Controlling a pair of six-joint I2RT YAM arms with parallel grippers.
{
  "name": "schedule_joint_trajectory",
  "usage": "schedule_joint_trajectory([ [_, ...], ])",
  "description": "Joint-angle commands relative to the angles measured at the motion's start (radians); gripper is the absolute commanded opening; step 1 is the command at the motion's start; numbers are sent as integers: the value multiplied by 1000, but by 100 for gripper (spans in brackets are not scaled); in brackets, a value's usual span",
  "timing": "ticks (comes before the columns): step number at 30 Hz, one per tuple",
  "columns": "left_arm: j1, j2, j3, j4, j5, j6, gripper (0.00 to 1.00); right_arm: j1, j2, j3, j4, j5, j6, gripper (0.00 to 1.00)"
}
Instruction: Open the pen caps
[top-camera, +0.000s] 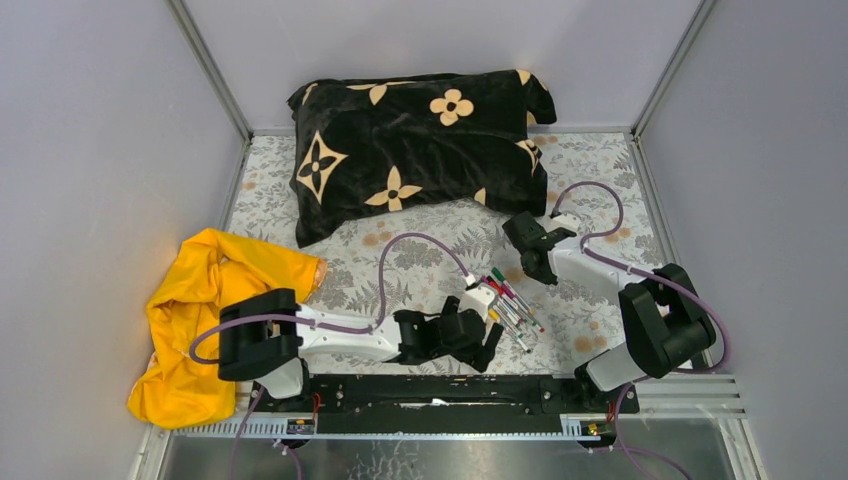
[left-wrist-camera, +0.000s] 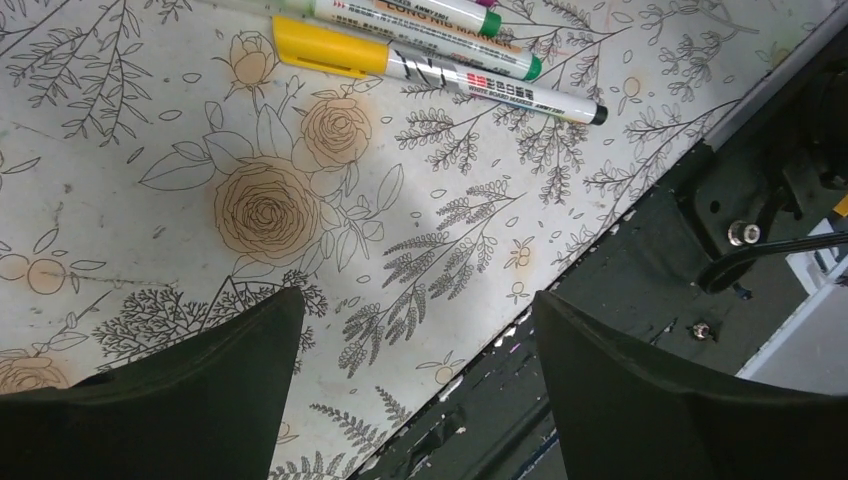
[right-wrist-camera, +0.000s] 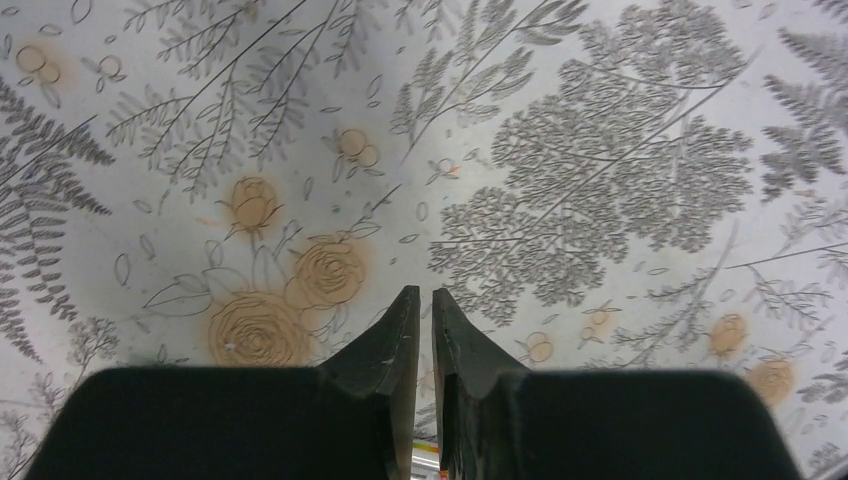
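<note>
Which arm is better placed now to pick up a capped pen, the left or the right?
Left. The left claw is wide open beside the pens, and its camera sees the yellow cap. The right claw, barely open, sees tablecloth and just a bit of a marker.

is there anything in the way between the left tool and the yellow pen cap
Nothing visible. The left tool hangs open over the floral table cover, and only bare cover lies between it and the yellow pen cap. The other markers lie beyond that cap, not in front of it.
</note>
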Motion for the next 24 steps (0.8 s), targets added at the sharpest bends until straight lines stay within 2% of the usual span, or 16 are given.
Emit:
schedule_joint_trajectory([
  [1, -10, 50, 29, 74, -41, 18, 90, -2, 25, -5, 65, -99, -17, 16],
  [7, -13, 124, 54, 103, -113, 13, 91, 23, 25, -78, 125, -187, 51, 15],
  [16, -11, 190, 69, 158, -236, 6, 91, 142, 45, -116, 114, -178, 190, 15],
  [24, 11, 171, 26, 163, -297, -25, 92, 245, 9, -154, 47, -148, 349, 15],
])
